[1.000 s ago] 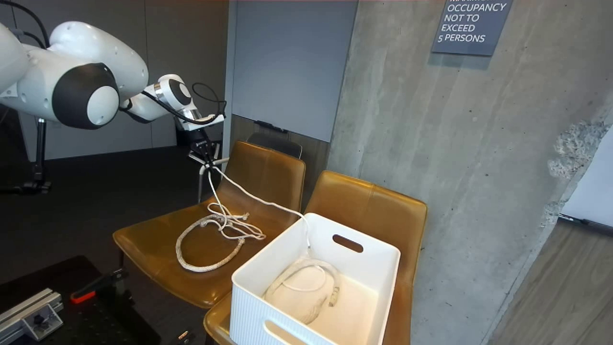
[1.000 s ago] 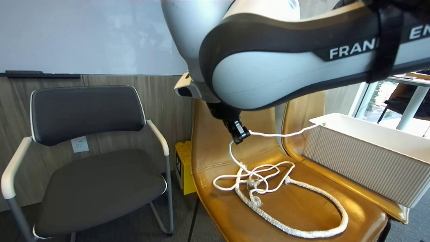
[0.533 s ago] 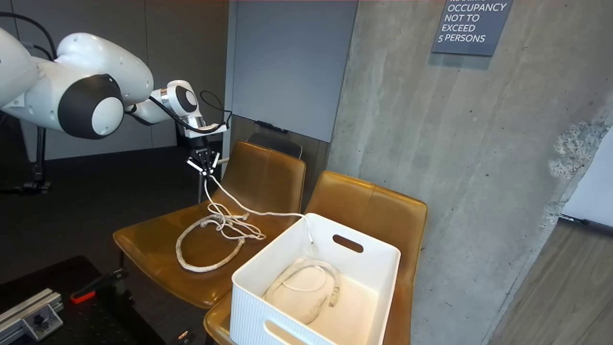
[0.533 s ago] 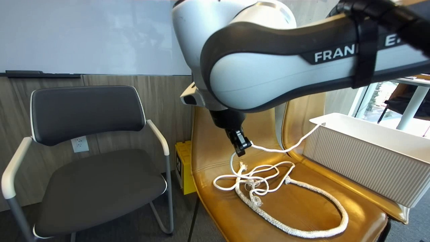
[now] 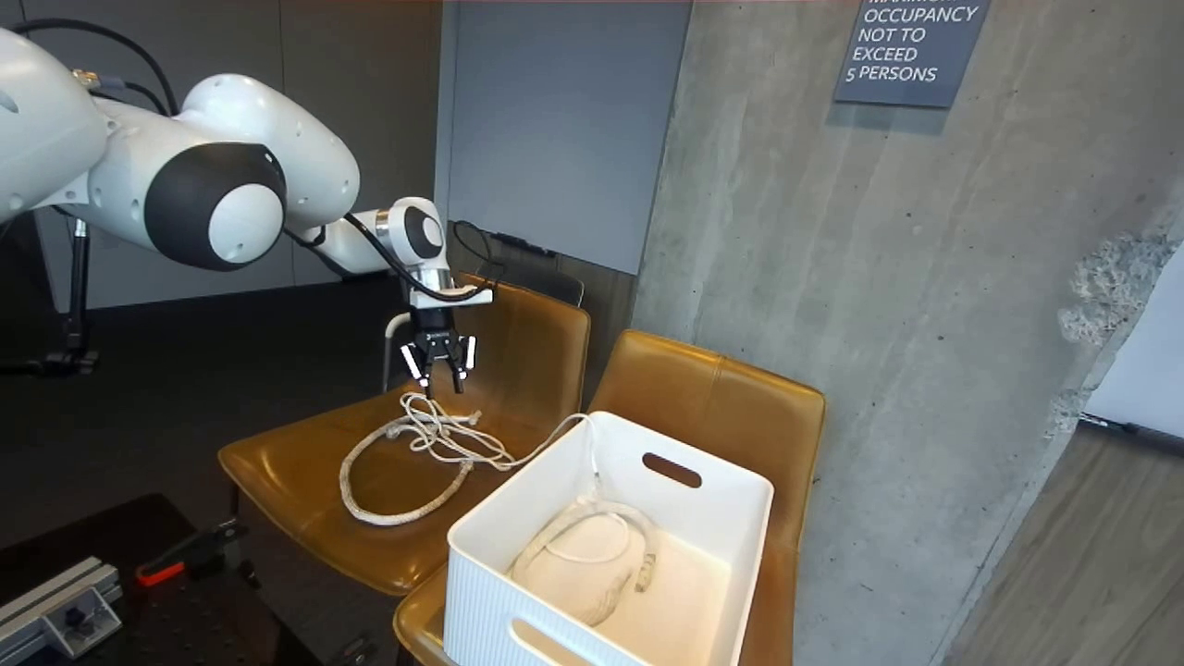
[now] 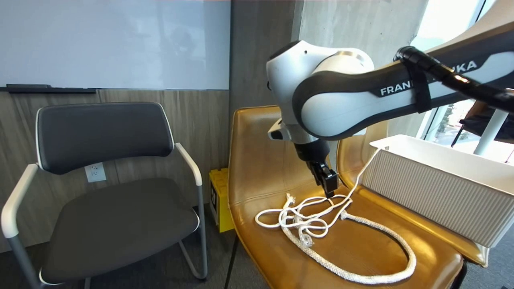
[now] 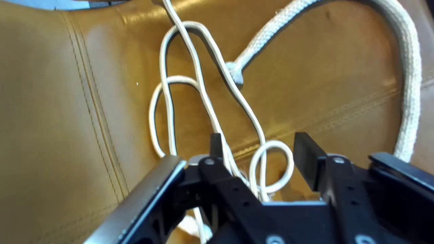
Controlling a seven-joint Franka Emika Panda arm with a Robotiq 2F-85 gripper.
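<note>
Rope (image 6: 361, 220) on chair (image 6: 357, 251), concrete wall (image 5: 832, 277) beyond

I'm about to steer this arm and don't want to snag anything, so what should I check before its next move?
1. Hand open: ok, the fingers stand apart.
2. Nothing gripped: ok, no strand is pinched.
3. Cord free of the fingers: cannot tell, a strand lines up with one of them in the wrist view.
4. Cord all in one place: not ok, it runs from the chair over the rim of the bin.
5. Cord untangled: not ok, its loops cross each other and the rope on the chair.
6. Bin upright: ok, it stands on the second chair.
</note>
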